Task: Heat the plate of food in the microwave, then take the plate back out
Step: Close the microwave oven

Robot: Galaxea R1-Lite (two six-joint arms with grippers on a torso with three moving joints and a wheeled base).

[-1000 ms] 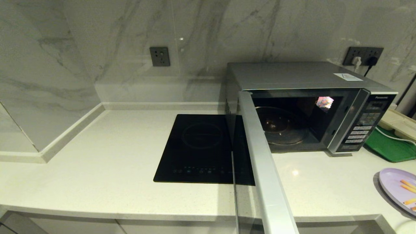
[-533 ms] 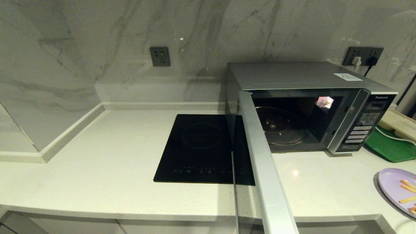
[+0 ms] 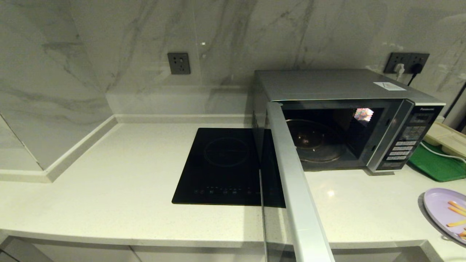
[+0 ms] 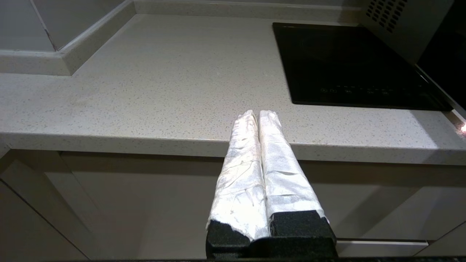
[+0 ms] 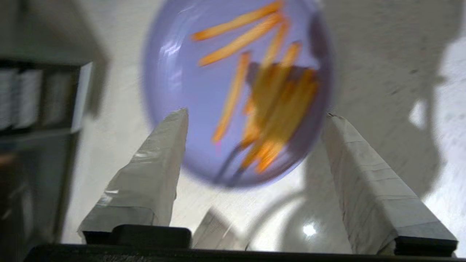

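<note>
The silver microwave [image 3: 327,85] stands at the back right of the counter. Its door [image 3: 295,182] is swung wide open toward me, and the glass turntable [image 3: 316,143] inside is bare. The lilac plate of food [image 3: 446,209] lies on the counter at the far right, partly cut off by the head view's edge. My right gripper [image 5: 255,113] hangs open just above it, one finger on either side of the plate [image 5: 189,91] with its orange sticks [image 5: 276,94], holding nothing. My left gripper [image 4: 258,112] is shut and empty, parked low in front of the counter edge.
A black induction cooktop [image 3: 227,165] lies left of the open door. A green tray [image 3: 437,165] with a beige compartment tray [image 3: 446,138] on it sits right of the microwave. The open door reaches out past the counter's front edge [image 3: 145,238].
A pale shape in the bottom right corner of the head view has gone. The sticks on the plate shifted slightly. The microwave and its door have not moved.
</note>
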